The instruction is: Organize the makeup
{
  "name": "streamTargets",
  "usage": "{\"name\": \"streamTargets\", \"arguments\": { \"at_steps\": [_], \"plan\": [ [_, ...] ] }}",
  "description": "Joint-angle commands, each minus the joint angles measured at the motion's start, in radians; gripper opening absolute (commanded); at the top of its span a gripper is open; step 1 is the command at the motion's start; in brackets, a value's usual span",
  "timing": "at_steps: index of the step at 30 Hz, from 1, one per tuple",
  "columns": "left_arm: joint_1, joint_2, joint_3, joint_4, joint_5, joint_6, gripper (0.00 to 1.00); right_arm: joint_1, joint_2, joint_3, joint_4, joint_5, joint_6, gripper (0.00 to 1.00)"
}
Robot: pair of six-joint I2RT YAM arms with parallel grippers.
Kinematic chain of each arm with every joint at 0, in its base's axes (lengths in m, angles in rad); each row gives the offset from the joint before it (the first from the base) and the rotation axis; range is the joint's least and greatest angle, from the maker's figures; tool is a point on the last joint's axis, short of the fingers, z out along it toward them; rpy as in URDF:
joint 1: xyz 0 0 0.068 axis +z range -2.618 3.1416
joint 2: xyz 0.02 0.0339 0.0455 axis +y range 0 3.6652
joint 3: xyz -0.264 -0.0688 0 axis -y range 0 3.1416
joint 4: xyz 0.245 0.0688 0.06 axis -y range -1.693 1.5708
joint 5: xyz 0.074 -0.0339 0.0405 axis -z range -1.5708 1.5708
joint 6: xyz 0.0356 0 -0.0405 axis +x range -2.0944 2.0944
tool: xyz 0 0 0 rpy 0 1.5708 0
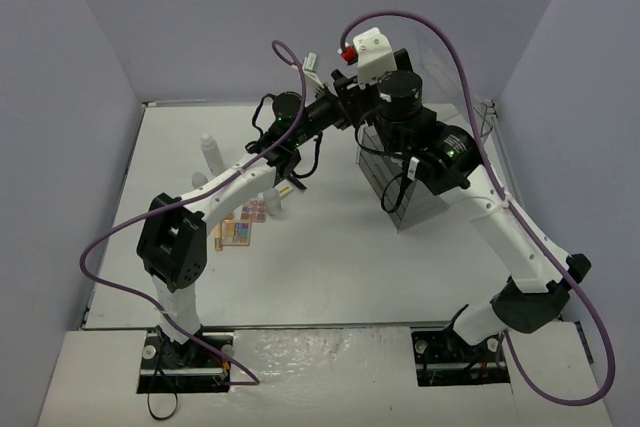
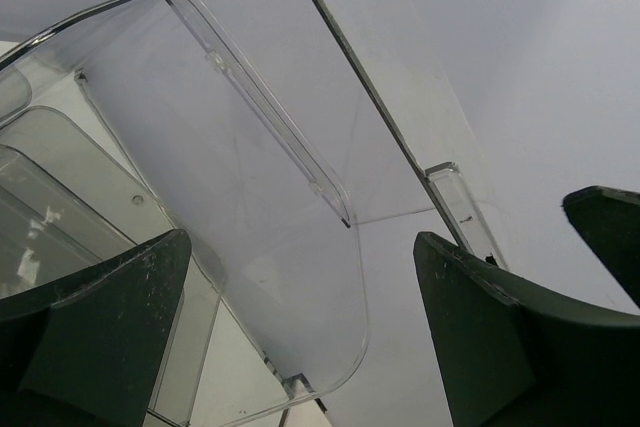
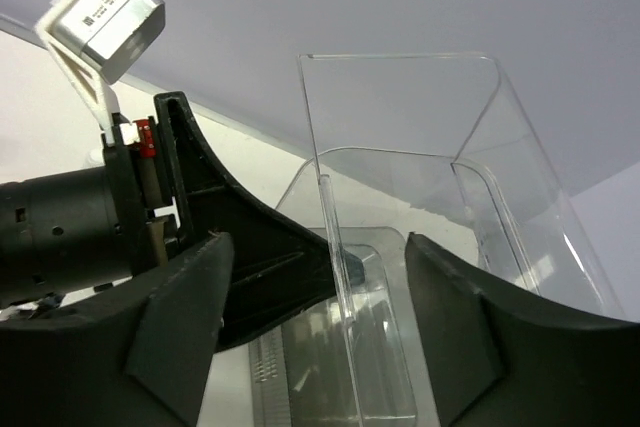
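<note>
- Left gripper [image 2: 300, 292]: is standing wide open, its dark fingers [image 2: 100, 337] framing a curved wall of the clear plastic case [image 2: 250, 167].
- Right gripper [image 3: 320, 297]: is standing with jaws apart, gripping nothing. A thin upright wall of the case is rising between its fingers, and the left gripper is lying just beside it.
- Makeup: the eyeshadow palette [image 1: 243, 225] is lying on the table [image 1: 330, 267] under the left arm. A white bottle [image 1: 210, 150] is standing farther back. Both are sitting well apart from the case.
</note>
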Motion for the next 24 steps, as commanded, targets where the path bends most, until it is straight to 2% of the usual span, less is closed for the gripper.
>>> {"name": "streamTargets", "arguments": {
  "at_steps": [1, 8, 14, 24],
  "plan": [
    [-0.008, -0.033, 0.082, 0.113, -0.006, -0.014, 0.92, -0.004, -0.100, 0.036, 0.050, -0.045, 0.048, 0.71],
    [-0.010, -0.037, 0.086, 0.106, -0.006, -0.007, 0.92, -0.008, -0.256, -0.063, 0.046, 0.021, 0.098, 0.84],
    [-0.008, -0.037, 0.091, 0.100, -0.006, -0.005, 0.92, -0.029, -0.380, -0.184, 0.023, 0.137, 0.141, 0.84],
    [-0.008, -0.036, 0.102, 0.080, 0.002, -0.001, 0.92, -0.070, -0.491, -0.319, -0.011, 0.165, 0.225, 0.85]
  ]
}}
